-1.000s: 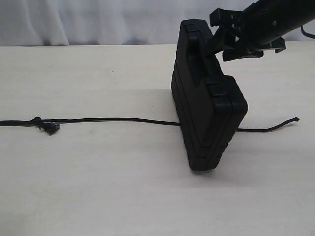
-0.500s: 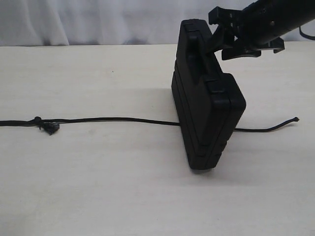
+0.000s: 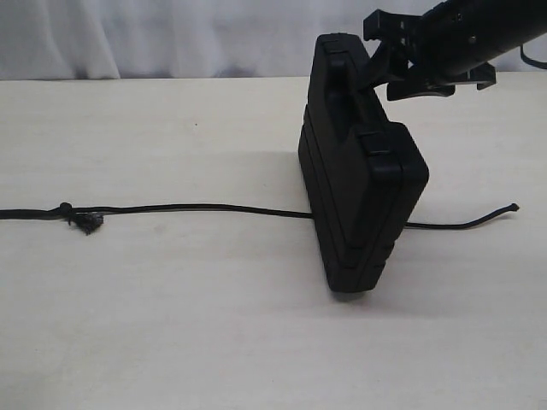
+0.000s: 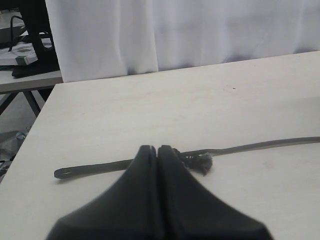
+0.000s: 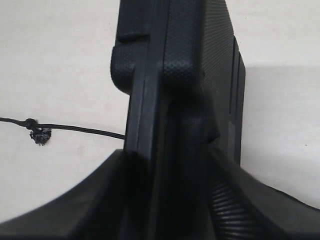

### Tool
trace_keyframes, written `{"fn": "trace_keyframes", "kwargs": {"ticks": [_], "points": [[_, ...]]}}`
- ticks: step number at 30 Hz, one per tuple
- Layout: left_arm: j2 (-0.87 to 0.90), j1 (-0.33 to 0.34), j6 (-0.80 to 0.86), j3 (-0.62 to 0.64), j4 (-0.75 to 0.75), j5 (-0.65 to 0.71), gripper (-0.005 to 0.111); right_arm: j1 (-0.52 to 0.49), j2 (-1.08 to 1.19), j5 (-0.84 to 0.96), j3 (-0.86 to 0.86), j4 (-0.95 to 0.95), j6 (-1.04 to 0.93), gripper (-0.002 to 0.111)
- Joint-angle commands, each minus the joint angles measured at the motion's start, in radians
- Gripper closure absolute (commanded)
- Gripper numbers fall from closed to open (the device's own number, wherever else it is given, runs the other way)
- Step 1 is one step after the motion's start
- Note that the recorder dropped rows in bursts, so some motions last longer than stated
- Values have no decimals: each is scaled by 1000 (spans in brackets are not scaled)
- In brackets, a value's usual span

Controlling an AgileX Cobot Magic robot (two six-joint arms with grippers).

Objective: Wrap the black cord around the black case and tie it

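two grippers, one case, one cord. nearest: pale table (image 3: 171,342). next: the black cord (image 3: 197,207), lying across the table left to right, frayed knot (image 3: 83,220) toward the left; it goes out of sight at the case's foot and shows again beyond. my left gripper (image 4: 157,149): jaws pressed together, empty, cord past its tips. mid-table: the black case (image 3: 363,188), standing on edge. my right gripper (image 3: 389,64) clamps its upper far end. behind: white curtain (image 3: 171,34).
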Motion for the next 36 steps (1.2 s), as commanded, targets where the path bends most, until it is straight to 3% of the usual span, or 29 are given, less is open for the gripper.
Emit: {"fn": "trace_keyframes", "kwargs": {"ticks": [1, 36], "points": [[-3, 0, -2, 2, -1, -6, 107, -3, 26, 37, 25, -104, -11, 64], [-3, 0, -2, 2, -1, -6, 107, -3, 22, 105, -7, -104, -13, 64]]}}
